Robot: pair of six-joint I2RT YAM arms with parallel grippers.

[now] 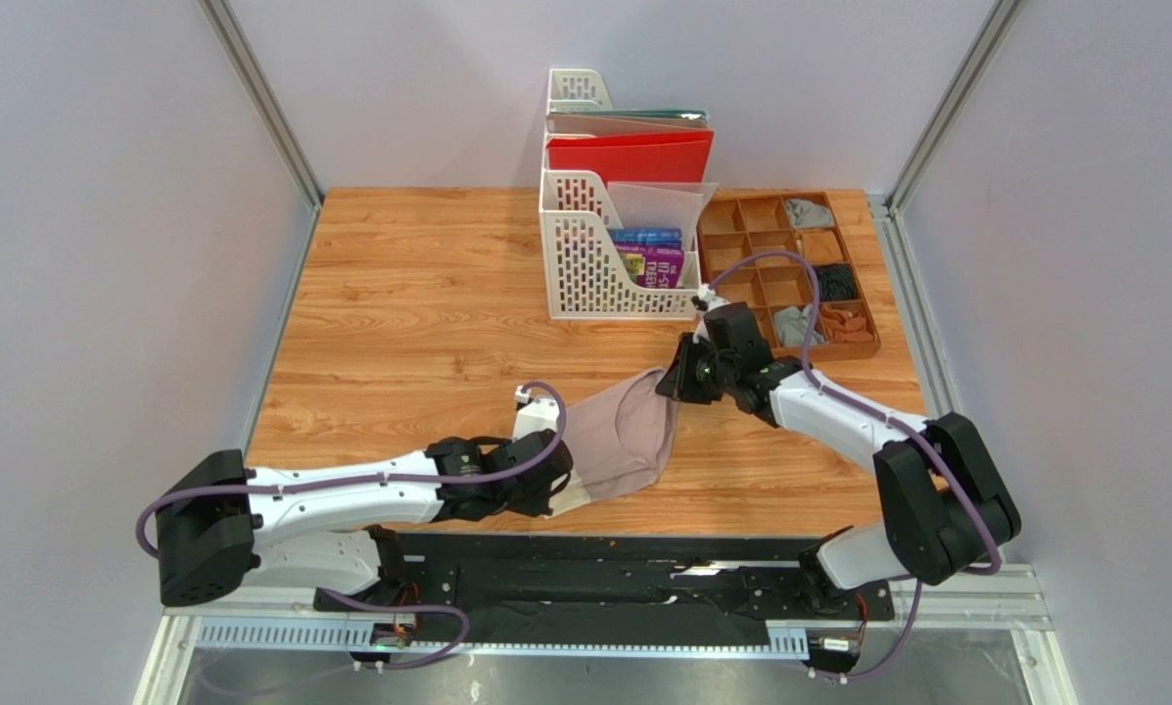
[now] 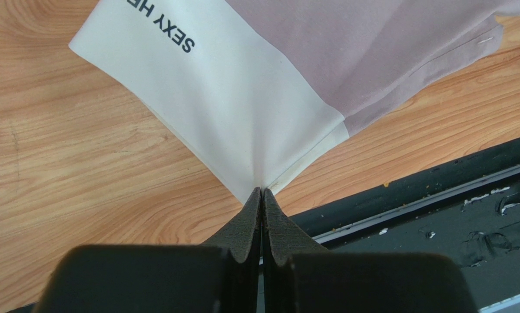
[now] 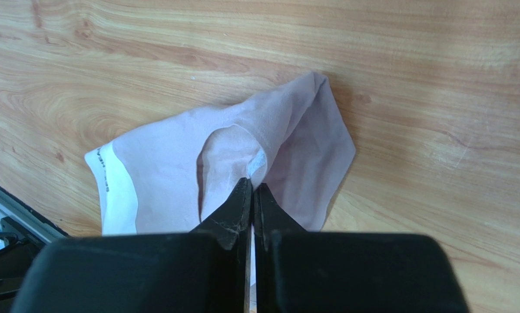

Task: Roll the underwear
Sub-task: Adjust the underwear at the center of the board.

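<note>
— On the light wooden table (image 1: pixel 400 294), nearer the arms than the white plastic file rack (image 1: pixel 592 265)?
— Yes: pale pinkish-beige cloth underwear (image 1: pixel 624 434) with a cream band. Left gripper (image 2: pixel 262 190) pinches that band; right gripper (image 3: pixel 252 184) clamps the edge nearest the rack.

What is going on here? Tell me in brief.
Two robot arms are handling one pinkish-beige underwear on the wooden table. The left gripper is shut on the corner of its cream band at the near edge. The right gripper is shut on the opposite, far end of the cloth. The garment lies stretched out between them, not yet rolled. A compartment tray with other cloth items sits at the far right.
</note>
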